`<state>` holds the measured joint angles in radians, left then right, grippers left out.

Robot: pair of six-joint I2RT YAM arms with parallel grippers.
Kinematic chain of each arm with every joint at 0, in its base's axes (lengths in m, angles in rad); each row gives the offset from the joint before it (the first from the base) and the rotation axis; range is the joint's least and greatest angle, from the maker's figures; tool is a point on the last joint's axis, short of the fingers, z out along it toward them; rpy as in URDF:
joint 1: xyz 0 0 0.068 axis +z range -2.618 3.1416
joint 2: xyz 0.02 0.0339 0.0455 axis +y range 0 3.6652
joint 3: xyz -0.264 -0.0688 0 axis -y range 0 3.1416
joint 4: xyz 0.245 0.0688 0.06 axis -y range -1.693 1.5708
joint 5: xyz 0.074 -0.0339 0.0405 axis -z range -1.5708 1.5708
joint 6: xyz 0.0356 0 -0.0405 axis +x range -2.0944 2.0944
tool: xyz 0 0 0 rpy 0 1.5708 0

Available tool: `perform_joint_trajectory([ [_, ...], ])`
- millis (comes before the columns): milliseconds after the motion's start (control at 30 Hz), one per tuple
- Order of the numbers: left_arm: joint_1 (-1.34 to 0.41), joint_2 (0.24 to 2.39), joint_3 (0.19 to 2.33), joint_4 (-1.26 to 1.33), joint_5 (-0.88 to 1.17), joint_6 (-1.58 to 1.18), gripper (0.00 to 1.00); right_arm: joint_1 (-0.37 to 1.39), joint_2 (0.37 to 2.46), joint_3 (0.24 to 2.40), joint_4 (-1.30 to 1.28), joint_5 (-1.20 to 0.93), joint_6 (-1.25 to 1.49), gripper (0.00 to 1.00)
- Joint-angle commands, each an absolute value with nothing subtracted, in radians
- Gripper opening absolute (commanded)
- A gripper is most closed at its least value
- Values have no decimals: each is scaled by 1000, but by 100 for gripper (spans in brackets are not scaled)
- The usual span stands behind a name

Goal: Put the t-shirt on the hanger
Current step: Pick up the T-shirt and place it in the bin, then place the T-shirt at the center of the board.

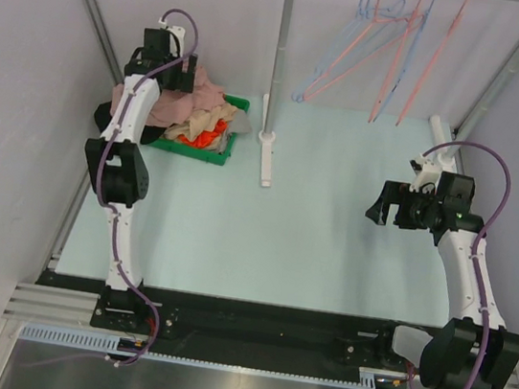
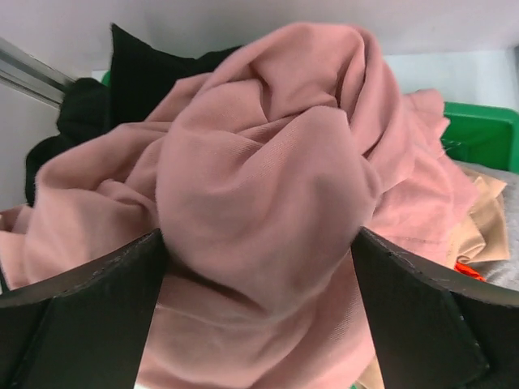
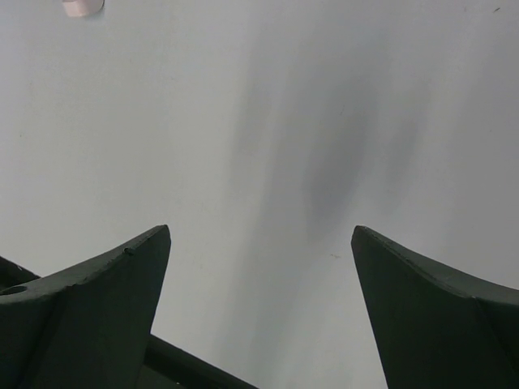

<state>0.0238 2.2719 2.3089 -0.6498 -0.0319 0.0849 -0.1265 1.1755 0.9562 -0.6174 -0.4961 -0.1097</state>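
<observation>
Over the green bin [image 1: 232,144], my left gripper [image 2: 259,243] hangs wide open above the t-shirt [image 2: 268,186].
I grip nothing: the pink cloth bulges up between my left fingers [image 2: 81,308], heaped on the bin's clothes beside a black garment [image 2: 138,81]. My right gripper [image 1: 380,211], well right of the bin, also gapes, holding nothing, over the table [image 1: 262,243]. The hanger [image 1: 396,64] hangs on the rack [image 1: 280,62], beyond and right of the bin.
</observation>
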Motion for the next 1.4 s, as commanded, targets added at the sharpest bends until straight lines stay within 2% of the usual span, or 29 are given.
perform_joint_trajectory([
  [0, 28, 2281, 2315, -615, -22, 138, 87, -129, 1190, 986, -617, -515, -133, 100],
  [33, 26, 2278, 2315, -615, -17, 138, 81, -129, 1190, 986, -617, -515, -133, 100],
  [67, 26, 2263, 2313, -617, -17, 138, 65, -129, 1192, 988, -617, -515, -133, 100],
  [133, 26, 2240, 2319, -615, -11, 137, 47, -129, 1189, 988, -614, -512, -130, 100],
  [167, 26, 2212, 2333, -624, -8, 129, 29, -129, 1187, 986, -615, -514, -132, 99],
  [267, 28, 2139, 2382, -653, -8, 107, 5, -129, 1181, 988, -617, -526, -132, 100],
  [300, 26, 2111, 2388, -655, -9, 104, 1, -129, 1174, 988, -618, -532, -132, 100],
  [533, 26, 1843, 2395, -618, -8, 87, 0, -129, 1137, 988, -615, -548, -130, 100],
  [833, 18, 1583, 2418, -618, 138, -42, 1, -129, 1114, 1051, -637, -572, -129, 100],
  [967, 9, 1493, 2387, -656, 265, -120, 0, -129, 1091, 1072, -632, -606, -120, 100],
  [1100, -99, 1421, 2300, -710, 351, -94, 0, -127, 1069, 1081, -627, -636, -118, 100],
  [1200, -234, 1379, 2209, -795, 264, 23, 0, -127, 1054, 1080, -635, -660, -124, 100],
  [1367, -372, 1250, 1772, -677, 141, 35, 0, -126, 1032, 1080, -652, -664, -137, 100],
])
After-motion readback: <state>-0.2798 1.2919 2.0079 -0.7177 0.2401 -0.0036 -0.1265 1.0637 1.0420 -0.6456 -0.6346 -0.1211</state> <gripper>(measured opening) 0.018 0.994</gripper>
